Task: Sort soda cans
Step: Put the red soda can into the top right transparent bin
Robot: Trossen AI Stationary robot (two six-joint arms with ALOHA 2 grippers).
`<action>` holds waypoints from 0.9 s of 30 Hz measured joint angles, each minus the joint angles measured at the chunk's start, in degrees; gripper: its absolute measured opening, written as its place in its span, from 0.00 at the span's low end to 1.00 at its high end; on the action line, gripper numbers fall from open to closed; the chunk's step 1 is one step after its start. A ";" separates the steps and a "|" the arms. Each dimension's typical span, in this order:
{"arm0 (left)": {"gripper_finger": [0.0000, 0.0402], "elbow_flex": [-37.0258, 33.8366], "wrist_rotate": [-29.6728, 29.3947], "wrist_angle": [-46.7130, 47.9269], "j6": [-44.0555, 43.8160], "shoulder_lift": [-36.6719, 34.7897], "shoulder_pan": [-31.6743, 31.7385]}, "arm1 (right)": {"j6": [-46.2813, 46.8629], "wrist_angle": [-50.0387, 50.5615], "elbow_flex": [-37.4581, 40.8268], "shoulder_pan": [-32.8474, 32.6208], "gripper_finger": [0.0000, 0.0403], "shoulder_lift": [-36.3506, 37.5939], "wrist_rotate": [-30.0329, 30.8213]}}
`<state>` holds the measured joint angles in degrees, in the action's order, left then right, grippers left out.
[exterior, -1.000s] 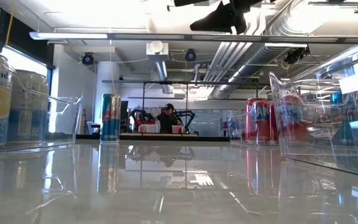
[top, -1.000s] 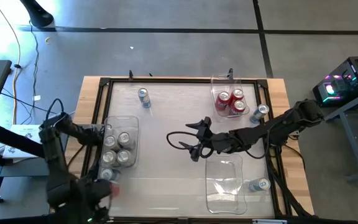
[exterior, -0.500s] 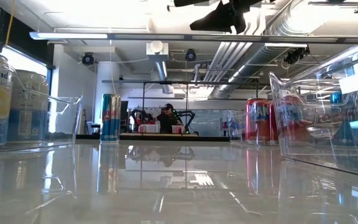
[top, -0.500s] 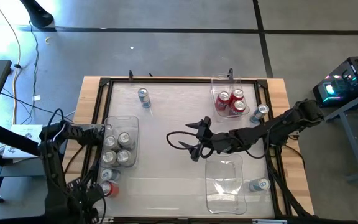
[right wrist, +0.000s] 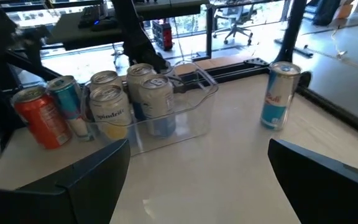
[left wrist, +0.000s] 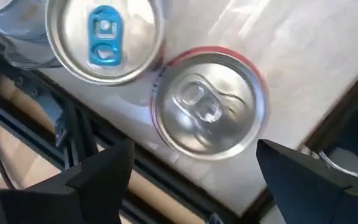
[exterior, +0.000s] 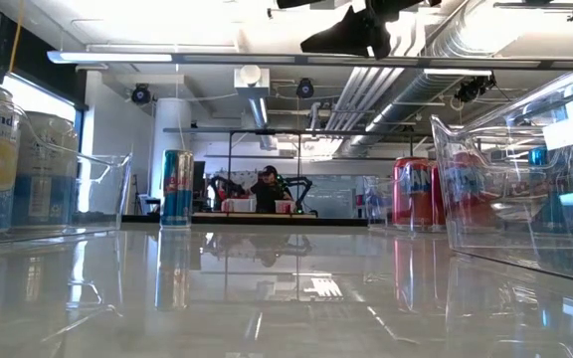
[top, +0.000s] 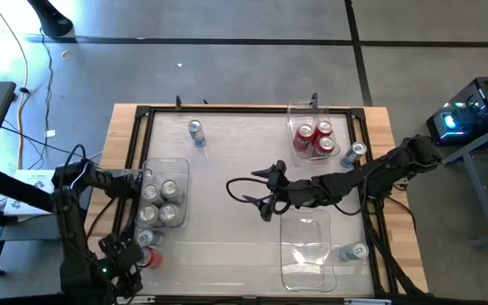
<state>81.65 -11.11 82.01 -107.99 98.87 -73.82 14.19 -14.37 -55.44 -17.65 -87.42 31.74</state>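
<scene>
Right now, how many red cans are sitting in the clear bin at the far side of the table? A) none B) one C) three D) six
C: the high view shows three red cans with silver tops packed together inside the clear bin near the table's far edge.

A robotics lab: exposed ceiling ducts (exterior: 436, 60), concrete floor (top: 227, 68), office chairs (right wrist: 229, 28).
</scene>
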 joint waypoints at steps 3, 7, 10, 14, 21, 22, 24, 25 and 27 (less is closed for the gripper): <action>0.82 -1.94 -0.21 -2.98 -1.78 -0.04 -0.01 | 0.76 -0.02 0.00 0.00 0.94 0.00 -0.35; 0.83 -3.91 -1.22 -6.97 -3.43 0.02 -0.83 | 1.23 -0.04 0.00 0.00 0.94 0.00 -0.49; 0.84 -5.11 -2.85 -6.94 -5.13 0.01 -1.38 | 1.37 0.01 0.00 -0.02 0.94 0.00 -0.49; 0.85 -7.11 -3.71 -7.96 -5.89 0.00 -1.23 | 1.38 0.13 0.00 -0.13 0.94 0.00 -0.49; 0.85 -8.99 -7.66 -10.97 -9.48 0.04 -0.83 | 1.86 1.53 0.00 -0.62 0.94 0.00 -0.47; 0.85 -8.99 -8.38 -11.02 -10.25 0.02 -0.83 | 1.86 1.67 0.00 -0.79 0.94 0.00 -0.47; 0.85 -8.99 -9.40 -10.85 -11.88 0.02 -0.83 | 1.86 1.68 0.00 -1.11 0.94 0.00 -0.48; 0.85 -8.99 -9.84 -10.79 -12.53 0.04 -0.83 | 1.86 1.66 0.00 -1.26 0.94 0.00 -0.49; 0.85 -8.99 -9.98 -10.77 -13.28 0.17 -0.73 | 1.86 1.68 0.00 -1.63 0.94 0.00 -0.49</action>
<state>72.66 -21.08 71.24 -121.27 99.04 -74.55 16.05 -12.69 -55.44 -19.28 -87.42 31.25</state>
